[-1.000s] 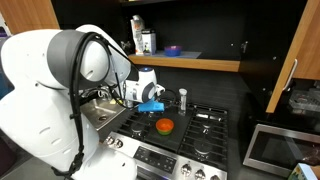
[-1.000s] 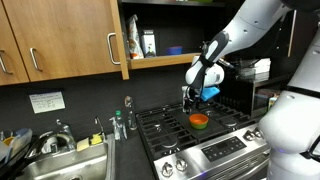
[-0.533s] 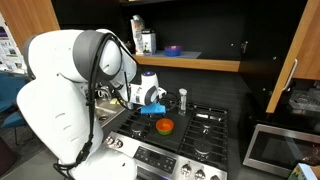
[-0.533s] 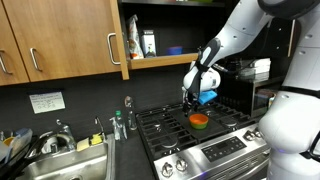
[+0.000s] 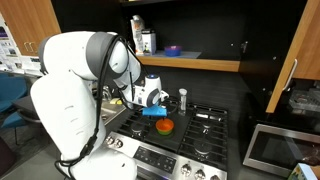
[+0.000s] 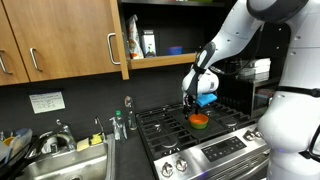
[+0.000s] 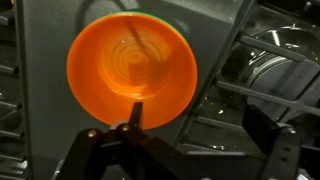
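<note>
An orange bowl [image 7: 131, 70] sits on the flat dark plate in the middle of a gas stove [image 5: 205, 130]; it shows in both exterior views [image 5: 164, 125] [image 6: 199, 121]. My gripper [image 7: 200, 125] hangs just above it, open and holding nothing. In the wrist view one dark finger [image 7: 133, 115] lies over the bowl's near rim, and its partner [image 7: 265, 130] stands over the bare grate to the right. From outside, the gripper [image 5: 156, 107] [image 6: 198, 104] points down at the bowl, a blue part beside it.
A small shaker [image 5: 182, 99] stands at the back of the stove. A burner [image 7: 265, 65] lies right of the bowl. A shelf [image 5: 200, 62] above carries a blue dish, a bag and a box. A sink [image 6: 60, 160] and bottles [image 6: 118, 125] flank the stove, a countertop oven [image 5: 280, 148] opposite.
The arm has brought the gripper lower and closer over the orange bowl. The jaws stayed open; the bowl has not moved.
</note>
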